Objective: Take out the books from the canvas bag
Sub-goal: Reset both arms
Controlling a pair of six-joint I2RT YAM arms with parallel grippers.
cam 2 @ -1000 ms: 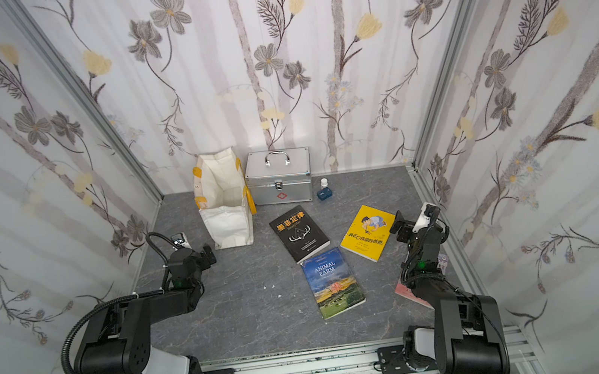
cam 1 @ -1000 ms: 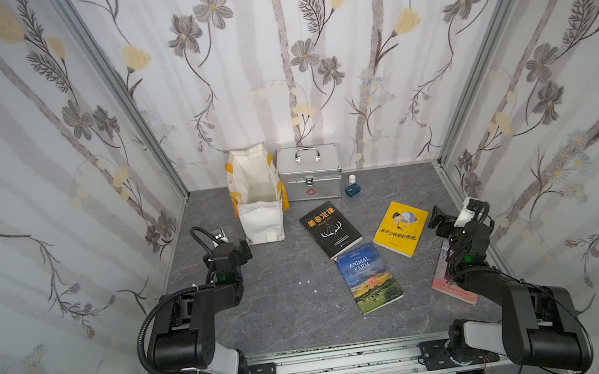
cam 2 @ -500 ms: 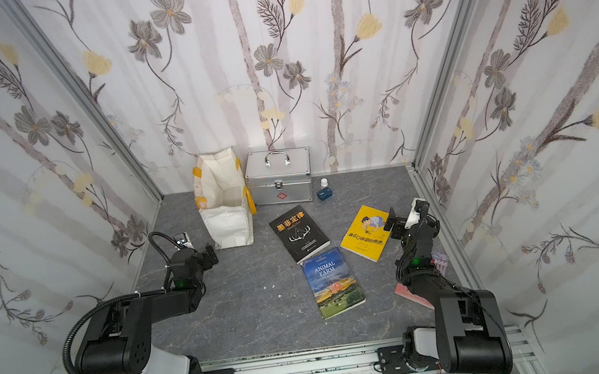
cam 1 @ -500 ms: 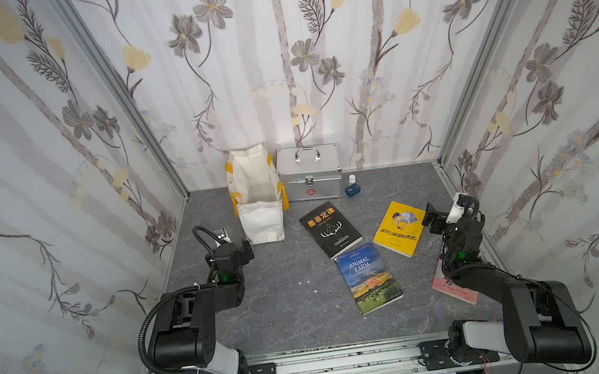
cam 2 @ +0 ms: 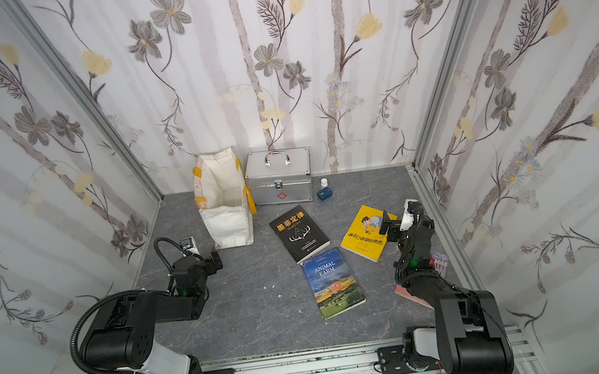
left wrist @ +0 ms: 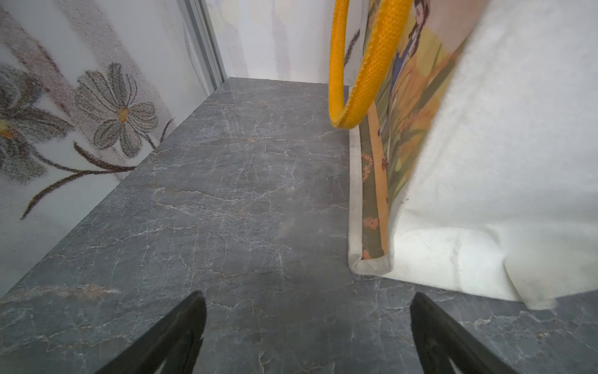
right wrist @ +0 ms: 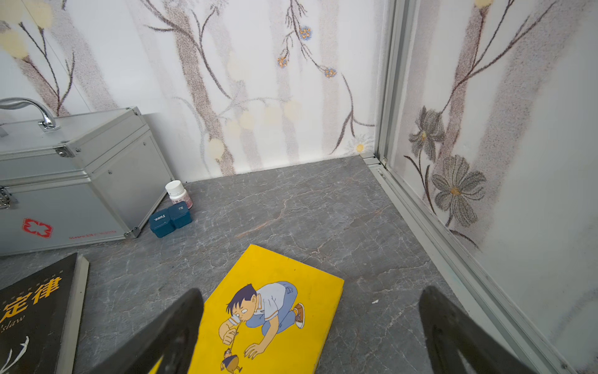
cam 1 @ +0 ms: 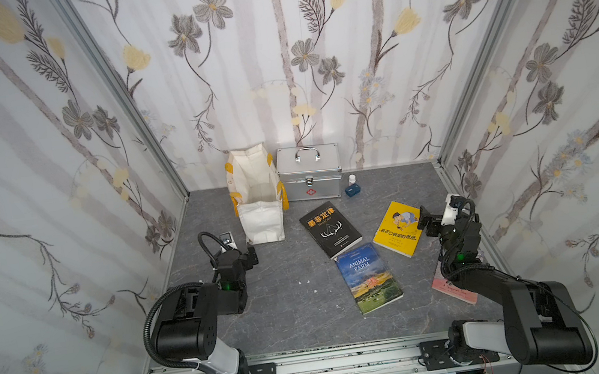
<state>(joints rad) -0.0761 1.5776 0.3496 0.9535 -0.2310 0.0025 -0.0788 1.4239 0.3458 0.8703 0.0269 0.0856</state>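
Note:
The canvas bag (cam 1: 256, 197) stands open-mouthed at the back left, off-white with yellow-orange handles (left wrist: 362, 64); only pale fabric shows inside it. The books lie flat on the grey table: black with antlers (cam 1: 330, 228), "Animal Farm" (cam 1: 368, 277), yellow with a cartoon boy (cam 1: 397, 228), and a pinkish-red one (cam 1: 457, 290) partly under my right arm. My left gripper (cam 1: 251, 258) is open and empty, low by the bag's front left corner (left wrist: 369, 265). My right gripper (cam 1: 426, 220) is open and empty above the yellow book's (right wrist: 275, 311) right edge.
A silver metal case (cam 1: 310, 173) stands right of the bag against the back wall. A white bottle (cam 1: 352, 179) and a small blue box (cam 1: 352, 191) sit beside it. Patterned walls close in three sides, with an aluminium rail (cam 1: 313, 365) along the front.
My right gripper has swung left from the right wall to over the yellow book's edge. The left arm has drawn back a little; the bag and the books have not moved.

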